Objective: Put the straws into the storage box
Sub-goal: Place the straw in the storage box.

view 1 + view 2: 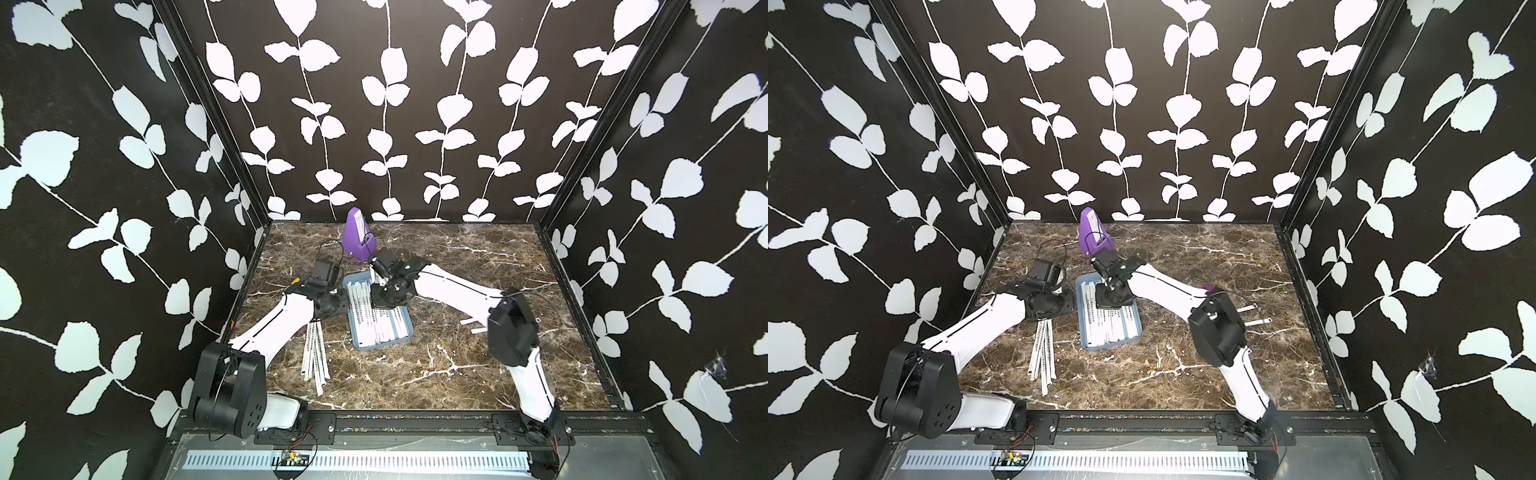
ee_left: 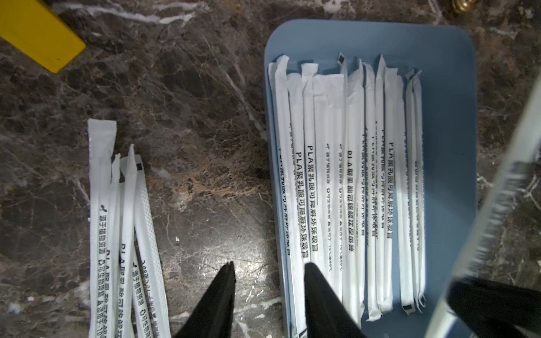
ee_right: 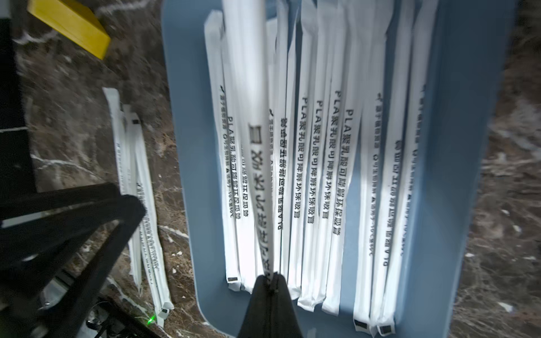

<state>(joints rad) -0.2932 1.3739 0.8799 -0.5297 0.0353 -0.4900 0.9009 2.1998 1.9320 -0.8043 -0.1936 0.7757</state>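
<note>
Your right gripper (image 3: 270,281) is clamped tight on one straw (image 3: 257,140), held above the blue tray (image 3: 181,146) — a row of straws (image 2: 351,175) lies flat inside it. Your left gripper (image 2: 270,264) hangs with fingers apart, gripping nothing, straddling the tray's long side. A loose bundle (image 1: 314,357) lies on the marble table (image 1: 436,365) just beside the tray — two more straws (image 1: 478,331) lie across from it.

Both top views: the left arm (image 1: 286,320) covers the far ends of the loose straws (image 1: 316,357) left of the storage box (image 1: 365,347); their print is too small to read. The right arm's elbow (image 1: 511,328) hides part of two straws (image 1: 478,331) on the right half of the table (image 1: 436,374). Right wrist view: the straw (image 3: 254,117) clamped in the right gripper (image 3: 270,285) is blurred and runs off the frame.
</note>
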